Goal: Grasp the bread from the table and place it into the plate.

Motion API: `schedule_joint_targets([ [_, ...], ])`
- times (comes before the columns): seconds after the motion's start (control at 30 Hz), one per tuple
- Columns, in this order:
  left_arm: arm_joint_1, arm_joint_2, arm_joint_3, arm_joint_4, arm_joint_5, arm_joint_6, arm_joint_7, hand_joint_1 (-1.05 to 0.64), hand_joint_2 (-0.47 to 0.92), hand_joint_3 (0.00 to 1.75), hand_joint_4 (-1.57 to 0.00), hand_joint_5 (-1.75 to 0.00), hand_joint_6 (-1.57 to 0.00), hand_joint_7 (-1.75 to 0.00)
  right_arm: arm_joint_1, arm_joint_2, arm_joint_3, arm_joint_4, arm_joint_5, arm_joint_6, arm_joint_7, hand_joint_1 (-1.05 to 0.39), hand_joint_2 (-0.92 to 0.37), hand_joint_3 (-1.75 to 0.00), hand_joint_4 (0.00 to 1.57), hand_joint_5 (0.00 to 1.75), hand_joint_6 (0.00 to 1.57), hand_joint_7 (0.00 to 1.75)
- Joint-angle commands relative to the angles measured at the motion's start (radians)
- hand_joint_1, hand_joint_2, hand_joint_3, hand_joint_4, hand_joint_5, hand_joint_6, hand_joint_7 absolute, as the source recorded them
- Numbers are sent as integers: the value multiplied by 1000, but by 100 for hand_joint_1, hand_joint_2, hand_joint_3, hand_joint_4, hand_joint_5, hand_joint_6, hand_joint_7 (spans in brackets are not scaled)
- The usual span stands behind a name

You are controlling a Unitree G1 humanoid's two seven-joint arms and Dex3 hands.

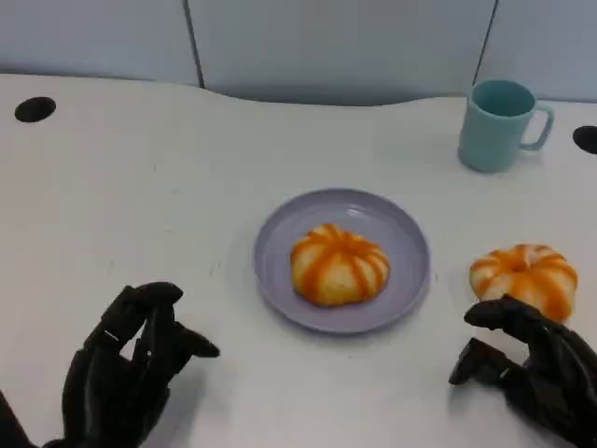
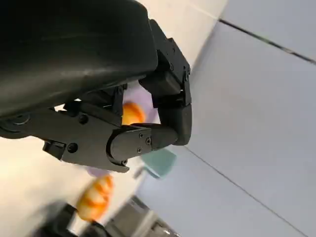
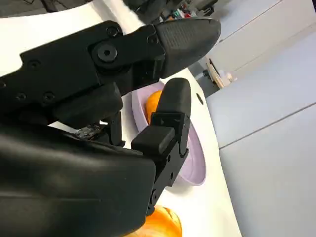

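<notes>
White table (image 1: pixel 140 205) runs across the head view, backed by pale grey-blue wall panels (image 1: pixel 326 42).

Nearest the camera, the left hand (image 1: pixel 126 369) is raised above the table at the front left, fingers curled inward with nothing between them; the left wrist view shows the same, its fingers (image 2: pixel 148 138) bent toward each other around empty space. At the front right, the right hand (image 1: pixel 536 369) hovers with its fingers partly spread and holding nothing, the foremost fingertip just beside the near edge of a loose bread roll (image 1: pixel 524 275) (whether it touches, I cannot tell). That roll, round, pale and striped orange, lies on the bare table to the right of the plate, apart from its rim. The right wrist view catches the same roll (image 3: pixel 160 224) under the hand's shell.

Further in, at the middle of the table, a lilac plate (image 1: pixel 280 233) holds a second striped roll (image 1: pixel 340 264) resting near its centre. The right wrist view shows that plate (image 3: pixel 195 158) past the fingers.

Further back, a teal mug (image 1: pixel 499 124) stands upright near the far right, handle turned right. Two dark round holes (image 1: pixel 34 109) mark the table's far corners.
</notes>
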Motion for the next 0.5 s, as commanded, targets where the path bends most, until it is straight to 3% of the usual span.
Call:
schedule_joint_targets([
  [0.03, -15, 9, 11, 42, 57, -58, -3, -26, 85, 65, -66, -172, -61, -145, 5, -25, -7, 28, -8, 5, -7, -45, -92, -19, 63, 139, 68, 90],
  [0.5, -36, -12, 18, 86, 98, -96, 11, -27, 76, 80, -67, -173, -62, -149, -18, -34, -19, 85, -7, -24, -4, -44, -92, -17, 65, 138, 70, 90],
])
